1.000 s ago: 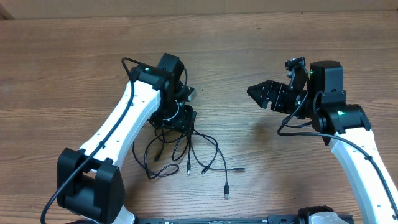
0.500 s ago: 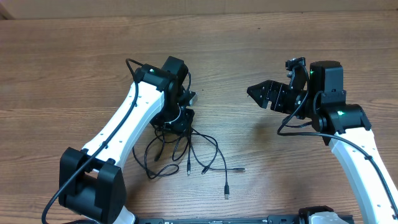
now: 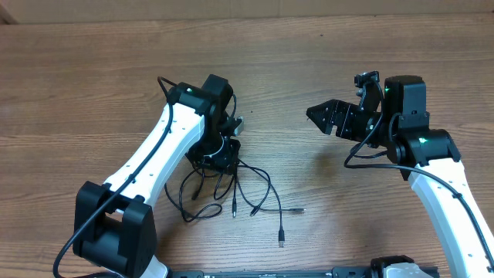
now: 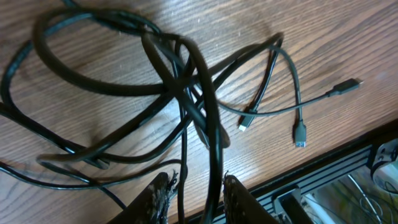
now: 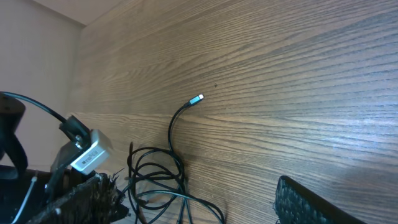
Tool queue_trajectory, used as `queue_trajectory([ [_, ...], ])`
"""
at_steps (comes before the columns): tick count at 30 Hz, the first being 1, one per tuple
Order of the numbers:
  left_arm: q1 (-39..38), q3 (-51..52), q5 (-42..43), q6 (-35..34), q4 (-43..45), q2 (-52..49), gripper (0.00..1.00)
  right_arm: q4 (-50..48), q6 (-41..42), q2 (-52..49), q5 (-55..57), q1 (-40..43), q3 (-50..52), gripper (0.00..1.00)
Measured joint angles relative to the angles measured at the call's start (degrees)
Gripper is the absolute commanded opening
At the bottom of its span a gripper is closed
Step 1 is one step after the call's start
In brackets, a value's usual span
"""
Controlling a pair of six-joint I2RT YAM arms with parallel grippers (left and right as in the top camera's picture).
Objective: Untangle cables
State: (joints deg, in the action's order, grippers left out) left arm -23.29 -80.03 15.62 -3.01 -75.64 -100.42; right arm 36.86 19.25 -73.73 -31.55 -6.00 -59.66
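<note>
Shifted since a second ago: left arm (image 3: 154, 162), wrist nudged slightly down the overhead frame, with its jaws drawn in from a wider stance. The right arm (image 3: 455, 193) is unchanged.

Counter (image 3: 77, 62): brown wood grain, filling every view.

Left jaws: left of centre in the overhead frame, pointed down onto the top of the tangle. They are narrow. In the left wrist view two black strands run between the fingers (image 4: 163, 194), not yet held.

Cables (image 3: 231, 189): thin black cords, knotted under the left jaws, with loops spreading toward the lower centre of the frame and lying on the counter. Crossed strands fill the left wrist view (image 4: 186, 93).

Plug ends: one silver-tipped plug (image 3: 282, 239) at lower centre, with another plug (image 3: 298, 210) just above and to its right.

Right jaws: right of centre in the overhead frame, spread wide, holding nothing, well apart from the cables.
</note>
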Motion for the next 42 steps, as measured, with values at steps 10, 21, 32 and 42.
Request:
queue_trajectory([
  [10,0.00,2.49,4.55,0.00,3.02,0.00,0.04,0.02,0.02,0.00,0.00,0.00,0.00,0.81],
  [21,0.00,-13.60,17.88,5.95,-1.60,-0.76,0.04,0.07,-2.21,0.00,-2.14,0.00,0.00,0.81],
  [32,0.00,-48.26,25.62,9.14,-2.40,-0.72,0.04,-1.22,-6.43,0.00,-7.30,-2.10,0.00,0.84],
  [42,-0.37,-48.98,30.58,9.14,-3.34,-0.74,0.04,-11.65,-6.84,0.00,-16.44,-2.43,0.09,0.86],
])
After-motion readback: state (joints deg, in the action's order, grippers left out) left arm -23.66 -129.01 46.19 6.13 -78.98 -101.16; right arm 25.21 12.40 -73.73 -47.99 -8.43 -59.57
